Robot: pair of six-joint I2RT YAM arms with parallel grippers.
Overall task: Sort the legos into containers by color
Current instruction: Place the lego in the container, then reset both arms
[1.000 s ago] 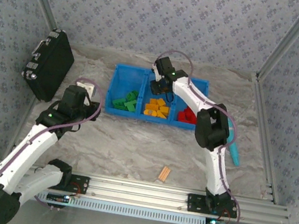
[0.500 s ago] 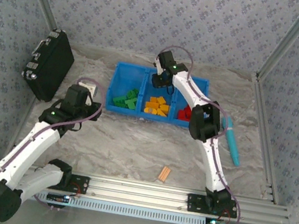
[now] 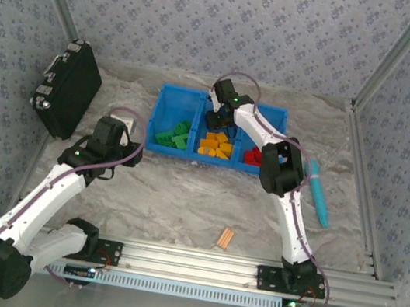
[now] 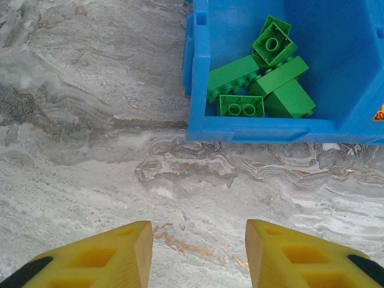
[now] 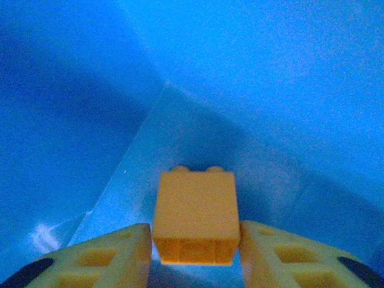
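Observation:
The blue bin (image 3: 179, 96) stands at the back of the table with three compartments: green legos (image 3: 172, 138) on the left, orange-yellow legos (image 3: 216, 146) in the middle, red legos (image 3: 255, 158) on the right. My right gripper (image 3: 216, 117) reaches down at the back of the middle compartment. In the right wrist view it (image 5: 195, 243) is opening around an orange-yellow brick (image 5: 196, 213), with blue bin wall (image 5: 270, 90) all around. My left gripper (image 4: 199, 246) is open over bare table, just in front of the bin's left corner (image 4: 201, 72) and its green legos (image 4: 264, 84).
A black hard case (image 3: 66, 87) leans at the far left. A teal pen-like object (image 3: 318, 192) lies right of the bin. A pale orange striped flat piece (image 3: 225, 238) rests near the front rail (image 3: 195, 262). Patterned walls close in three sides.
The right arm's elbow swung in toward the bin and its gripper shifted slightly over the middle compartment. The left gripper sank slightly.

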